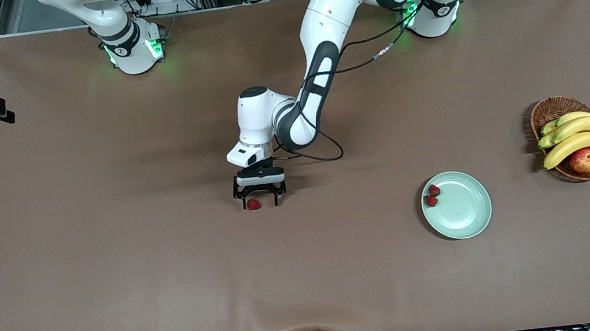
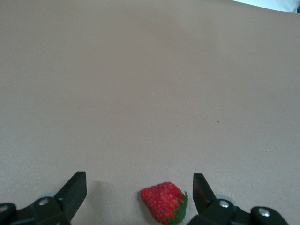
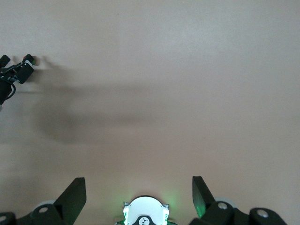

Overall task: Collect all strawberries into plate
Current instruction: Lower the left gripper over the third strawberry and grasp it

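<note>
A single strawberry (image 1: 254,204) lies on the brown table (image 1: 117,263) at the centre of the front view. Straddling it is the left gripper (image 1: 260,201), lowered to the cloth with its fingers spread wide, one on each side of the berry and neither touching it; this looks like the set-up for a pinch. In the left wrist view the berry (image 2: 163,202) sits at the bottom edge, closer to one finger (image 2: 201,190) than the other.

At lower right of the front view the plate (image 1: 464,213) already carries two strawberries (image 1: 433,195) at its rim, so one remains. A fruit basket (image 1: 550,111) stands at the right edge.

The right arm waits; its gripper (image 3: 139,197), fingers wide and empty, points down well to the side of its own base.
</note>
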`<state>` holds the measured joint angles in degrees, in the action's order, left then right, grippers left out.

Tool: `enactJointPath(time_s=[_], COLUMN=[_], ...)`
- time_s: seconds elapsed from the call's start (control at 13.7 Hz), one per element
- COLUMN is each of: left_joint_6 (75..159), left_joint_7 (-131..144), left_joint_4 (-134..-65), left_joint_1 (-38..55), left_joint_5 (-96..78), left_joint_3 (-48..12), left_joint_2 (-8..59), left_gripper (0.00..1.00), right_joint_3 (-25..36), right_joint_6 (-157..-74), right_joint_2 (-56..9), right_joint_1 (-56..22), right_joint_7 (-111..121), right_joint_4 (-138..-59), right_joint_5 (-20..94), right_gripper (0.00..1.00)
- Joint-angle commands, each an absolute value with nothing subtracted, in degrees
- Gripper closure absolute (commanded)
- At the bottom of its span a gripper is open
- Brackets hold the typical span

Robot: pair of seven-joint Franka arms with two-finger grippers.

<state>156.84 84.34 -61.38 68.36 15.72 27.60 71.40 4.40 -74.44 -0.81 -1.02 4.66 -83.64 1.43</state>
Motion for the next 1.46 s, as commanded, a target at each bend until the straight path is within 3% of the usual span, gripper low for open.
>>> enactJointPath(time_s=[0.0,0.37,0.44,0.51,0.59,0.73,0.81,1.1,1.39], left_joint_6=[155.74,155.74,155.74,155.74,155.74,155.65,155.65,155.65,153.30], left_joint_7=[85.87,86.04,86.04,86.04,86.04,86.13,86.48,89.12,91.14], left_joint_4=[-58.97,-58.89,-58.97,-58.97,-58.97,-58.97,-58.97,-59.24,-61.69], left_joint_1=[69.08,69.35,69.61,69.61,69.52,69.52,69.52,69.52,69.43], left_joint_5=[16.70,16.70,16.70,16.70,16.70,16.61,16.61,16.09,11.45], left_joint_3=[29.09,29.09,29.09,29.09,29.18,29.09,29.09,29.09,28.92], left_joint_2=[73.04,73.21,73.21,73.21,73.21,73.04,73.04,72.07,66.90], left_gripper=[0.00,0.00,0.23,0.53,0.74,0.96,1.00,1.00,1.00], right_joint_3=[4.57,4.57,4.57,4.57,4.57,4.57,4.57,4.75,4.83], right_joint_6=[-74.79,-74.79,-74.79,-74.79,-74.79,-74.62,-74.62,-74.44,-74.44], right_joint_2=[-0.18,-0.18,-0.18,-0.09,-0.09,-0.09,-0.09,-0.09,-0.09], right_joint_1=[-1.41,-1.49,-1.49,-1.49,-1.49,-1.49,-1.49,-1.41,-1.49], right_joint_7=[3.96,3.96,3.96,3.96,3.96,4.13,4.39,4.57,4.83], right_joint_4=[-84.20,-84.11,-84.11,-84.11,-84.11,-84.11,-84.11,-84.11,-84.11], right_joint_5=[1.41,1.49,1.49,1.49,1.49,1.58,1.58,1.58,1.58], right_gripper=[0.00,0.00,0.00,0.00,0.00,0.00,0.00,0.00,0.00])
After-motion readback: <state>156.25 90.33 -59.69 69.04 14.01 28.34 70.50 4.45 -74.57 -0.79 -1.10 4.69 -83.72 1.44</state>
